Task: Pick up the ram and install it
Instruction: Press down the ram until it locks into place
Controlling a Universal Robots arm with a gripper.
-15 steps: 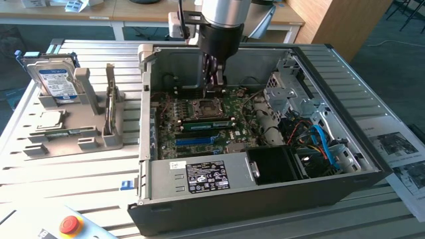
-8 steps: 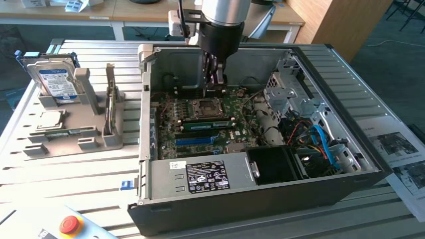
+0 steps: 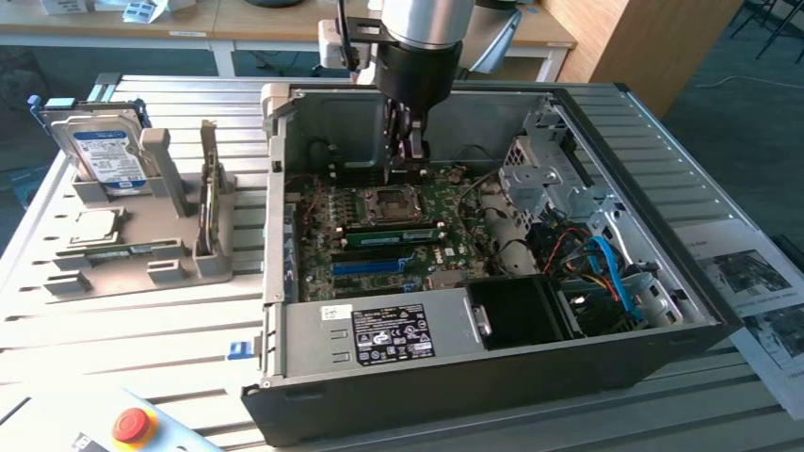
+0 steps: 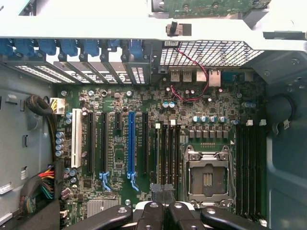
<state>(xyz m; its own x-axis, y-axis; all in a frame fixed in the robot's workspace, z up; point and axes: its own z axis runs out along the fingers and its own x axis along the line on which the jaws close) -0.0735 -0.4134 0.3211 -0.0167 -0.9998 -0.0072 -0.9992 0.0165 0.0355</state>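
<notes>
My gripper (image 3: 410, 143) hangs inside the open PC case (image 3: 282, 217), over the far side of the motherboard (image 3: 377, 259), with its fingers shut and nothing between them. A long narrow green stick, which looks like the ram (image 3: 395, 232), stands seated in a slot just in front of the CPU socket (image 3: 383, 201), below and nearer than the fingertips. In the wrist view the shut gripper (image 4: 163, 213) sits over one end of the dark memory slots (image 4: 166, 153), beside the CPU socket (image 4: 207, 175). Seen edge-on from above, the stick cannot be told apart from the slots.
A long blue slot (image 4: 131, 143) and black card slots lie beside the memory slots. The power supply (image 3: 377, 334), drive cage (image 3: 553, 179) and blue cables (image 3: 616, 273) crowd the case. A grey holder (image 3: 138, 254) at the exterior view's left carries a hard drive (image 3: 107, 155). A red stop button (image 3: 132, 426) sits near the front.
</notes>
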